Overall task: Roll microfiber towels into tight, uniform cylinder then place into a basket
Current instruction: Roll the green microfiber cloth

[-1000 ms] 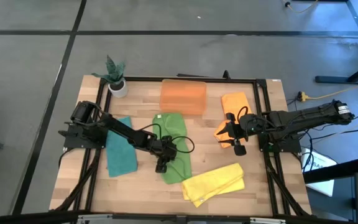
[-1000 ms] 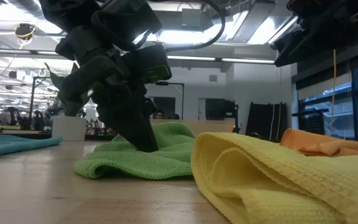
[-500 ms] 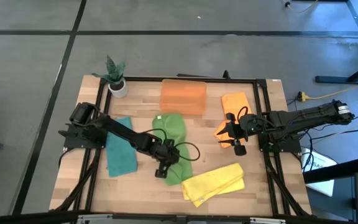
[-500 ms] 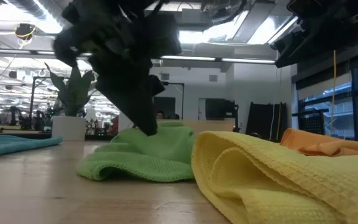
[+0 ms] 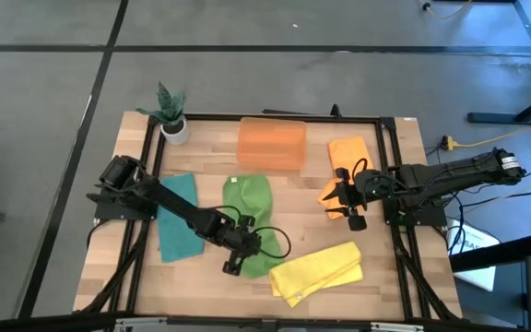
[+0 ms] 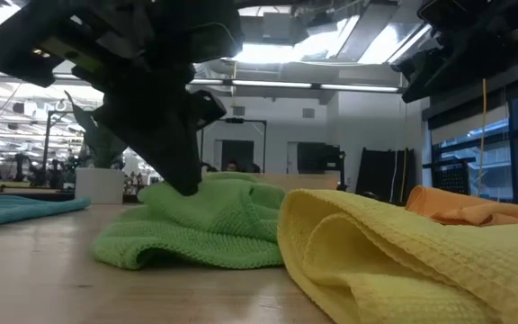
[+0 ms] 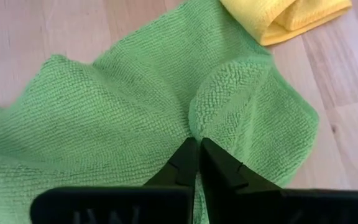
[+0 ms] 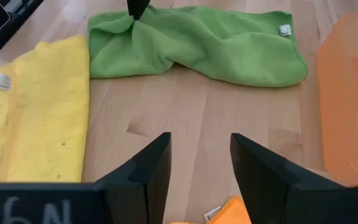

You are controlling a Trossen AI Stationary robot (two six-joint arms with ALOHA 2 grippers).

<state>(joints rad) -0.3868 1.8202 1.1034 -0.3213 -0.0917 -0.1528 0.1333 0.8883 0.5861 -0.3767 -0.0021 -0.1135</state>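
Note:
The green towel (image 5: pixel 250 217) lies on the table's middle, bunched at its near end. My left gripper (image 5: pixel 233 266) is shut on that near end; it also shows in the low view (image 6: pixel 184 184) and in the left wrist view (image 7: pixel 197 152). My right gripper (image 5: pixel 344 208) is open and empty, held above the table by the orange towel (image 5: pixel 349 155) at the right. The teal towel (image 5: pixel 178 228) lies flat at the left. The yellow towel (image 5: pixel 319 271) lies folded at the near right. The orange basket (image 5: pixel 271 142) stands at the far middle. My left gripper pinches a raised fold (image 7: pixel 211 118) of the green towel between its two shut fingers, near the towel's near end. The fingers come slanting down from above. The rest of the towel lies slack on the table.
A small white pot with a green plant (image 5: pixel 171 118) stands at the far left corner. A dark frame (image 5: pixel 390 166) runs round the table top. The yellow towel lies close to the right of my left gripper, as the left wrist view (image 7: pixel 291 15) shows.
My left gripper has gone toward the table's near edge and a little to the left, staying shut on the green towel. The towel's near part has been dragged along and has bunched up. My right gripper has kept still.

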